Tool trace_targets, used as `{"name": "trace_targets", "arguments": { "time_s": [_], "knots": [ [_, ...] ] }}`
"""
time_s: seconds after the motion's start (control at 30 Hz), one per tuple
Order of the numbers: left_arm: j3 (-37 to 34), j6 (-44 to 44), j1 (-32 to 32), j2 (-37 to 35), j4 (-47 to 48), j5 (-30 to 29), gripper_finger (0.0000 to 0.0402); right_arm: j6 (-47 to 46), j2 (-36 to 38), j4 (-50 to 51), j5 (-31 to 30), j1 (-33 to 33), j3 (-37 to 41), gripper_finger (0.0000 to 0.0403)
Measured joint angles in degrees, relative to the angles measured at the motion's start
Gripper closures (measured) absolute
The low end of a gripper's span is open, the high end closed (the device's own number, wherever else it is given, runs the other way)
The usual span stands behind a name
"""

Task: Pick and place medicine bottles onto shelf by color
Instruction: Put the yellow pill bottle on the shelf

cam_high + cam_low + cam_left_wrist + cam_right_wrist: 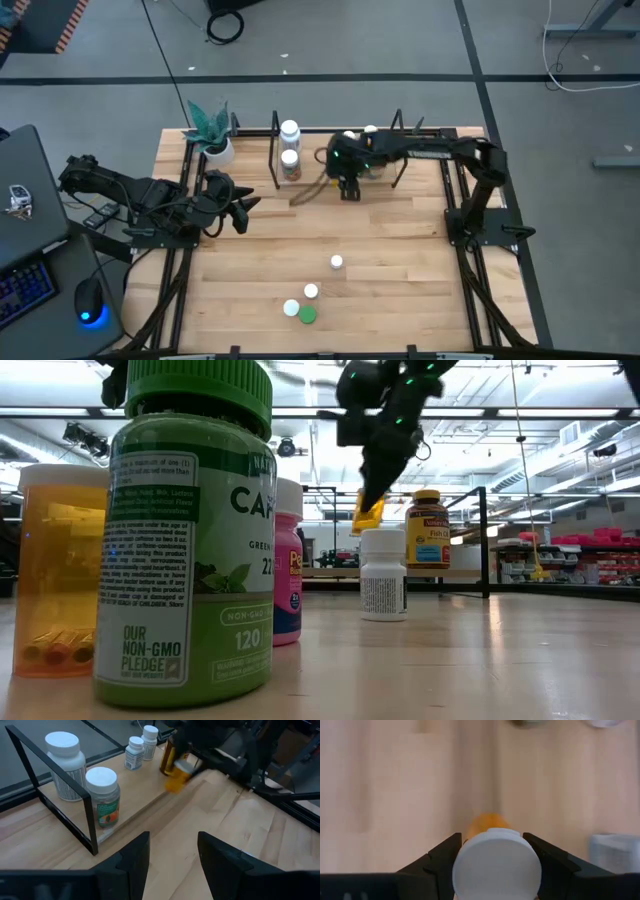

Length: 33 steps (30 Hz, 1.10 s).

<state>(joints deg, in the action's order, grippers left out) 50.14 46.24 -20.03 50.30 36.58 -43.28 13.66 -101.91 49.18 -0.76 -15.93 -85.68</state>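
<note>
Small orange translucent bottle w/ white cap (496, 865) is pinched at the cap betw the right pincer (350, 187) fingers, hanging above the worktop (400, 260) just in front of the shelf, a low black-rod rack on a pale wooden base (85, 815) along the far edge. In the left wrist view the bottle (176, 777) hangs tilted, not upright, close to a dark amber bottle (169, 757) on the shelf base.

Already on the shelf: two white-capped bottles (290, 130) nr its left end, more white caps (370, 129) behind the right arm. Still out nr the worktop's front edge: a green-capped green-label bottle (190, 530), an orange one (55, 570), a pink-label one (288, 565) and a white one (336, 262).

Left pincer (172, 857) spread, empty, waiting nr the left edge of the worktop.

Risks, prob.: grip is on the cap only, so the bottle could swing or slip out; set down tilted it may tip and roll; it may knock the amber bottle; wrong colour group if slot is misjudged.
</note>
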Motion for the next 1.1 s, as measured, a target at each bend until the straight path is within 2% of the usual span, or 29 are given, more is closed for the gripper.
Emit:
{"name": "trace_targets", "arguments": {
  "time_s": [0.2,0.37,0.9,1.1],
  "knots": [
    [-0.01,1.47,0.00,0.00,0.01,-0.01,0.0228,4.14,-5.65,4.51,0.20,-6.72,-6.14,0.0192],
    [-0.01,2.14,0.00,0.00,0.02,0.00,0.0228,7.03,-8.26,8.09,0.40,-9.60,-8.69,0.0191],
    [-0.01,2.08,0.00,0.00,0.05,-0.01,0.0228,13.54,-10.61,9.30,0.86,-10.01,-8.51,0.0188],
    [0.00,2.19,0.00,0.00,0.02,-0.01,0.0228,13.54,-10.60,9.55,-0.66,-10.02,-8.51,0.0161]
  ]
}}
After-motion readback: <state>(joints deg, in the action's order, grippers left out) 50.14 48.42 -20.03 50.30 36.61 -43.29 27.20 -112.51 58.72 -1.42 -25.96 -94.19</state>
